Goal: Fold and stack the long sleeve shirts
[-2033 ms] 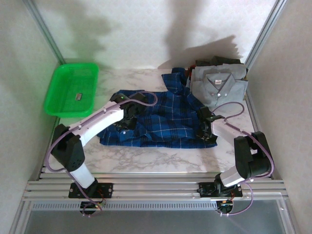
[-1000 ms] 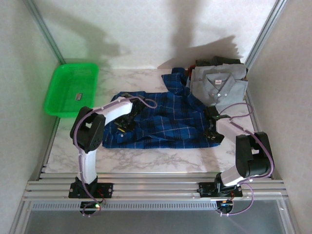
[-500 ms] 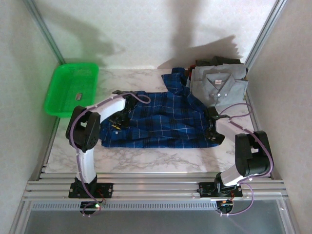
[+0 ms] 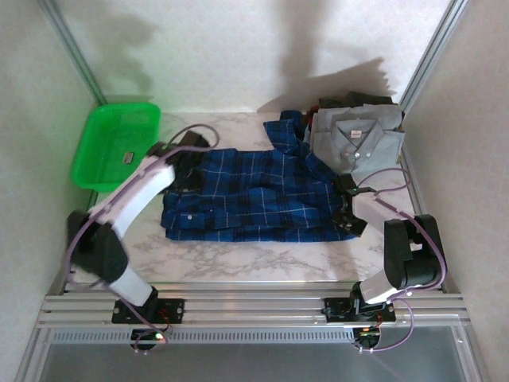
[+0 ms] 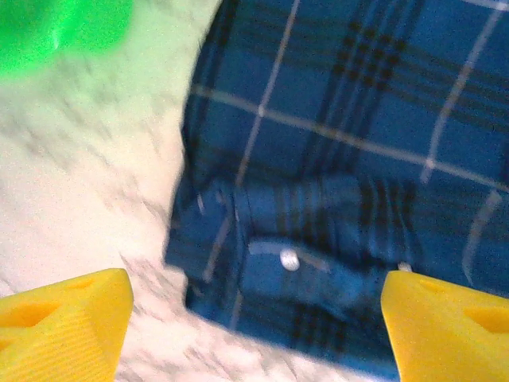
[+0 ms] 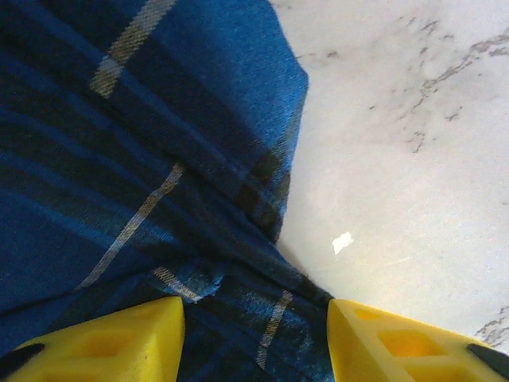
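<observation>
A dark blue plaid long sleeve shirt (image 4: 262, 195) lies spread across the middle of the table. A plain grey folded shirt (image 4: 358, 143) rests on darker folded ones (image 4: 354, 99) at the back right. My left gripper (image 4: 184, 177) hovers open over the plaid shirt's left edge. In the left wrist view its gripper (image 5: 254, 334) stands wide over a buttoned cuff (image 5: 290, 260), touching nothing. My right gripper (image 4: 347, 208) sits low at the shirt's right edge. In the right wrist view its fingers (image 6: 103, 342) stand apart, and plaid cloth (image 6: 159, 159) lies bunched between them.
A green plastic basket (image 4: 115, 143) with a small dark item inside stands at the back left. Frame posts and walls close in both sides. Bare marble table (image 4: 238, 259) runs along the front of the shirt.
The left gripper opened, let go of the plaid cloth and rose back toward the left. The shirt's left side now lies flatter. The right fingers spread a little wider.
</observation>
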`<state>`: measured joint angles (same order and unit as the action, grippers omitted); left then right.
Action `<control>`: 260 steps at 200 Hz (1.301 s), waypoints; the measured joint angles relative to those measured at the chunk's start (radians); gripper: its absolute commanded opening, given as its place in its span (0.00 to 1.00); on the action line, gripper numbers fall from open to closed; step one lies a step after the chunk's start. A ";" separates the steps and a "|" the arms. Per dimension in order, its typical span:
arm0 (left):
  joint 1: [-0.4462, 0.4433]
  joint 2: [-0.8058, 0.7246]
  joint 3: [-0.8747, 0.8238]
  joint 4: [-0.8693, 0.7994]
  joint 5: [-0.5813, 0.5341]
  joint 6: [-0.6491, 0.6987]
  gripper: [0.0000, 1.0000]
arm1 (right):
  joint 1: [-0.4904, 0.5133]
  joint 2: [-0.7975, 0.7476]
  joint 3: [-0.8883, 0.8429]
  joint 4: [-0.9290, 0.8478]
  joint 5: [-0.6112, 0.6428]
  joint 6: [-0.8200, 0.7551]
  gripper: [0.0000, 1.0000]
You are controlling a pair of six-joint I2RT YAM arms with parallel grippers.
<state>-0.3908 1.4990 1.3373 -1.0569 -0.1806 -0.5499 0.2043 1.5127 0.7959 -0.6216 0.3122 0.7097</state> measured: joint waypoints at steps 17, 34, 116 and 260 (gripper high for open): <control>0.001 -0.171 -0.192 0.099 0.117 -0.130 0.75 | 0.000 -0.002 0.008 0.001 -0.012 -0.011 0.53; 0.003 -0.259 -0.355 0.198 0.214 -0.236 0.71 | 0.000 -0.002 0.010 0.002 -0.025 -0.022 0.53; 0.066 -0.296 -0.629 0.463 0.315 -0.513 0.50 | 0.000 0.006 0.014 0.006 -0.048 -0.057 0.56; 0.131 -0.184 -0.677 0.634 0.308 -0.554 0.58 | 0.000 0.042 0.037 0.019 -0.055 -0.097 0.57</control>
<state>-0.2600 1.3148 0.6605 -0.4229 0.1272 -1.1034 0.2043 1.5551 0.8333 -0.6022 0.2577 0.6128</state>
